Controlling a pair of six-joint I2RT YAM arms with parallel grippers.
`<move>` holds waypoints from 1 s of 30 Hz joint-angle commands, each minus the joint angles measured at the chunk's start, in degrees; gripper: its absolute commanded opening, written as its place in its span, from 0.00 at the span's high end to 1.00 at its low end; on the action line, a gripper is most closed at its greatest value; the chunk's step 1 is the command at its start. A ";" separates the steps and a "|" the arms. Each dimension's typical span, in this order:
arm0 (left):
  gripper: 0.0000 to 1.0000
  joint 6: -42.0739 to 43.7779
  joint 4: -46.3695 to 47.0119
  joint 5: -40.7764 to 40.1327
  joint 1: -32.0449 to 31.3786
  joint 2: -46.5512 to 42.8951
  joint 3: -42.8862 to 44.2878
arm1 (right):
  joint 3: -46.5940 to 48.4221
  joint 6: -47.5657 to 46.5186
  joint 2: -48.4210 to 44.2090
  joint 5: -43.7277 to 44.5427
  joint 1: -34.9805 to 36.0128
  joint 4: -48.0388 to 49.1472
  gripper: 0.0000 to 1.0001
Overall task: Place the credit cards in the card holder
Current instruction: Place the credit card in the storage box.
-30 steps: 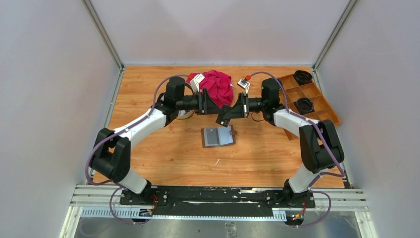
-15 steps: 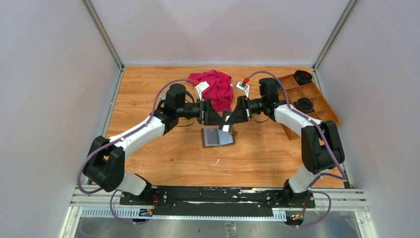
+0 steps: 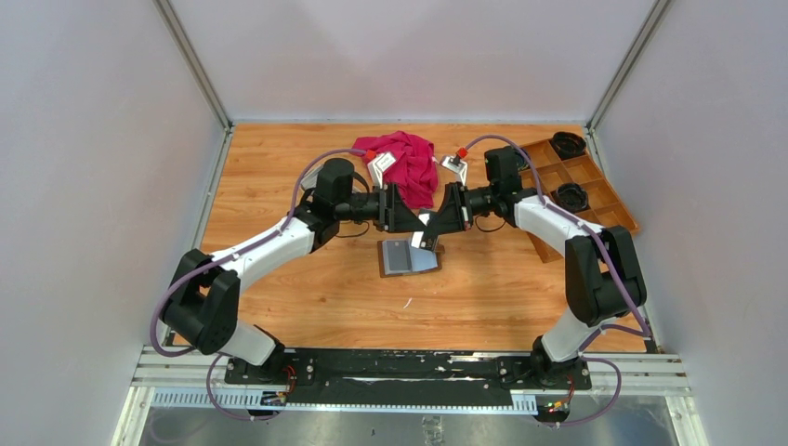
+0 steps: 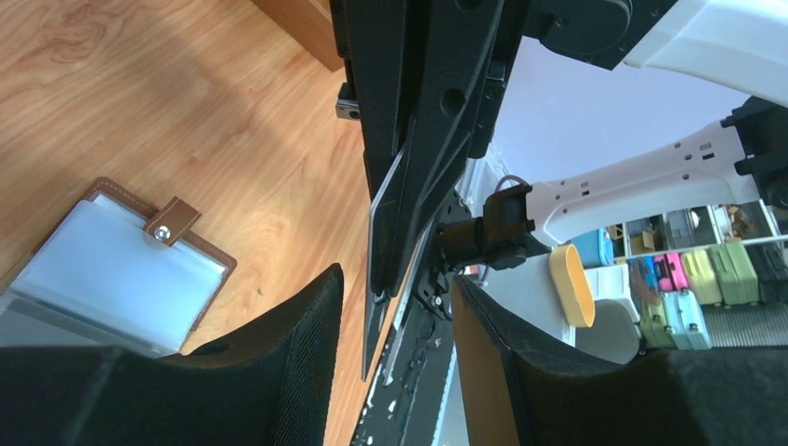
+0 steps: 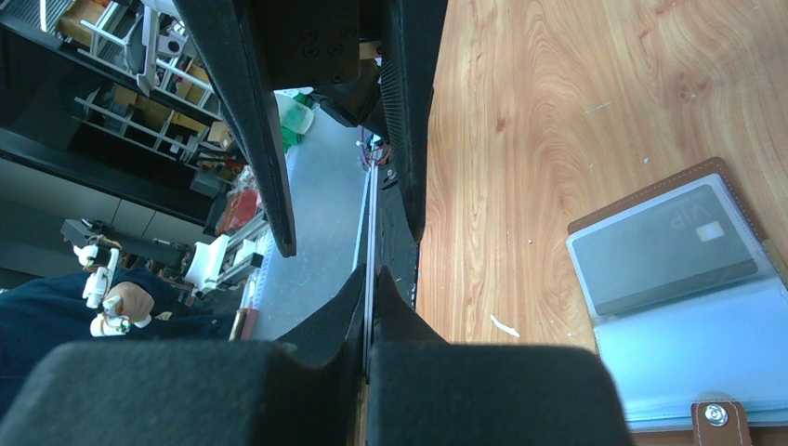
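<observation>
Where the card holder (image 5: pixel 692 358) lies open, its card (image 5: pixel 664 249) reads — "VIP".

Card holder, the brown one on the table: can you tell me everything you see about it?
The card holder is a small brown leather-looking wallet with pale stitching, lying open and flat on the wooden table, near its middle. Inside are clear, greyish plastic sleeves. One sleeve holds a dark grey card marked VIP. A brown snap tab with a metal stud lies over one edge. Only the table is seen touching it.
</observation>
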 commanded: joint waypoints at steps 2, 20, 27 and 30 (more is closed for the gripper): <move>0.52 -0.68 1.38 -2.25 -0.66 0.67 1.78 | 1.49 -1.62 -1.03 -0.51 0.81 -1.32 1.00; 1.00 -1.81 3.58 -3.98 -3.02 1.04 1.64 | 1.36 -4.04 -1.74 10.13 0.85 -7.67 1.00; 0.91 -7.08 10.38 -2.72 -3.11 1.37 -0.35 | 1.64 -6.32 -2.58 8.39 0.92 -8.71 1.00; 1.00 -6.49 10.82 -4.32 -3.13 0.77 -1.00 | 1.54 -6.44 -3.01 8.84 0.94 -8.76 1.00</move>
